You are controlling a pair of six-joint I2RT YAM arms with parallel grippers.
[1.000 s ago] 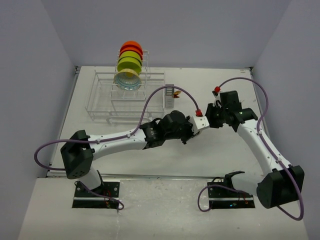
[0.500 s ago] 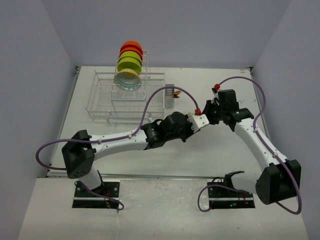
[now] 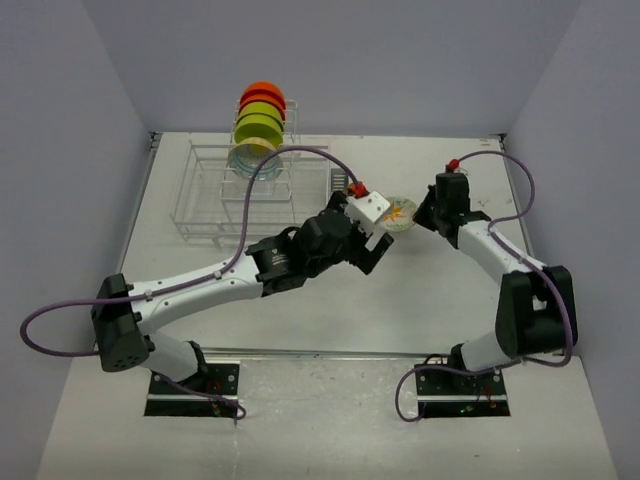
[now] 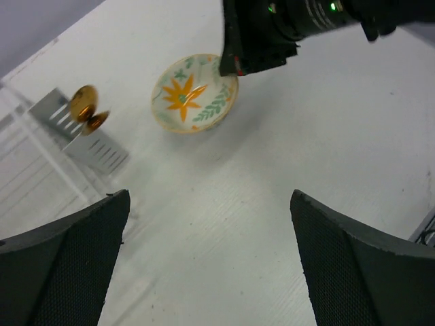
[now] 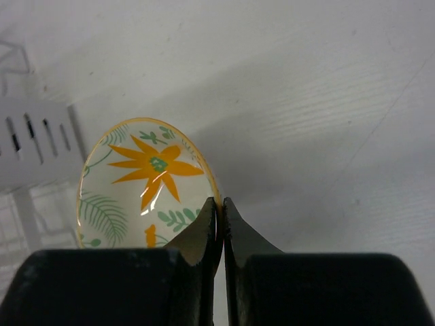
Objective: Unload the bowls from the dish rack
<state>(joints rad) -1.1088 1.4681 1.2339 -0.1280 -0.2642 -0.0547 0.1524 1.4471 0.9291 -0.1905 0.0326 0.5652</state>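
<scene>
Pinching the flower bowl by its rim in the closed right gripper near the far edge of the surface, beside the dish rack, left gripper wide apart and empty.

left arm stretches forward, left gripper spread wide; right gripper pinches a flowered bowl by its rim.

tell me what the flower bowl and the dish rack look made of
The flower bowl looks like glazed ceramic: it is glossy, with a bright highlight across the painted inside, though hard plastic cannot be ruled out. The dish rack is thin wire, probably metal under a smooth, even white coating.
</scene>
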